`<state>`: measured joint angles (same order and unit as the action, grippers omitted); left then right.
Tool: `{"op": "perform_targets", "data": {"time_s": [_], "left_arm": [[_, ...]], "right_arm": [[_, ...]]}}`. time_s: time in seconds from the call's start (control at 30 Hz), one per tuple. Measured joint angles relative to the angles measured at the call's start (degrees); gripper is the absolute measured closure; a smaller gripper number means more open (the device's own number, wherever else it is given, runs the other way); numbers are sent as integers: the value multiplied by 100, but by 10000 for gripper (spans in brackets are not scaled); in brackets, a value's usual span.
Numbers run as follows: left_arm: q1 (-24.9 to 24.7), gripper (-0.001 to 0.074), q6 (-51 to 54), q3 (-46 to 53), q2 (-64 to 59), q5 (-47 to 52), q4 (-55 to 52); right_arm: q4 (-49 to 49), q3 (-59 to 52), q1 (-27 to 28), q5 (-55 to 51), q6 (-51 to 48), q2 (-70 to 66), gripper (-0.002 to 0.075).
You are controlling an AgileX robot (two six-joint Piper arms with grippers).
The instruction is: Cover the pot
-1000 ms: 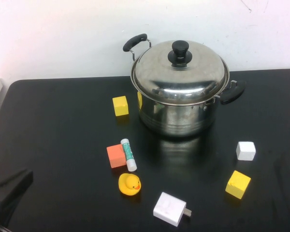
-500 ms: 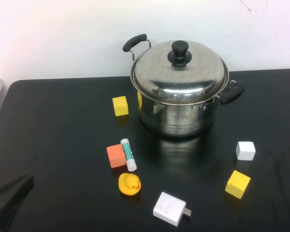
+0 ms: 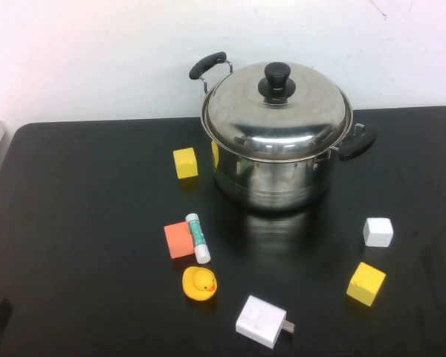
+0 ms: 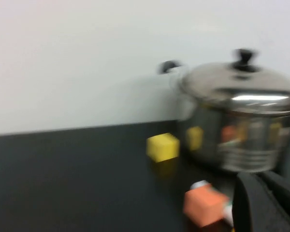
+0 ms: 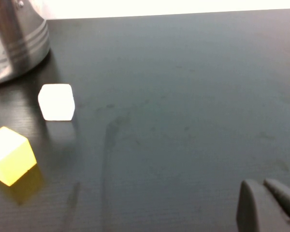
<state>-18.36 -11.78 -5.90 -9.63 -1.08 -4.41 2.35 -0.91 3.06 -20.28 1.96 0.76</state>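
The large steel pot (image 3: 271, 178) with two black side handles stands at the back middle of the black table. The domed steel lid (image 3: 276, 111) with a black knob (image 3: 276, 80) sits on its rim, slightly tilted. The left wrist view shows the pot (image 4: 241, 140) and lid (image 4: 241, 84) from the side, with my left gripper (image 4: 262, 178) shut and empty, well above the table near its front left. My right gripper (image 5: 261, 183) is shut and empty over bare table at the right. It is out of the high view. The pot's wall (image 5: 14, 43) shows in the right wrist view.
A yellow cube (image 3: 184, 162) lies left of the pot. An orange cube (image 3: 178, 239), a glue stick (image 3: 198, 238), a rubber duck (image 3: 199, 283) and a white charger (image 3: 262, 321) lie in front. A white cube (image 3: 377, 232) and a yellow cube (image 3: 366, 283) lie front right.
My left gripper has drawn back toward the bottom-left corner of the high view and almost left it. The pot, lid and small objects have not moved.
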Motion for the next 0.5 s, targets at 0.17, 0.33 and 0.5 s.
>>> {"op": "perform_targets", "data": {"time_s": [0.17,0.33,0.5], "left_arm": [[773,735,-26,459,272,-40,69],[1198,735,-164,709,651,17,319],[1246,735,-185,709,989,807,474]], "right_arm": [[0,0,0,0,0,0,728],[0,0,0,0,0,0,728],[0,0,0,0,0,0,728]]}}
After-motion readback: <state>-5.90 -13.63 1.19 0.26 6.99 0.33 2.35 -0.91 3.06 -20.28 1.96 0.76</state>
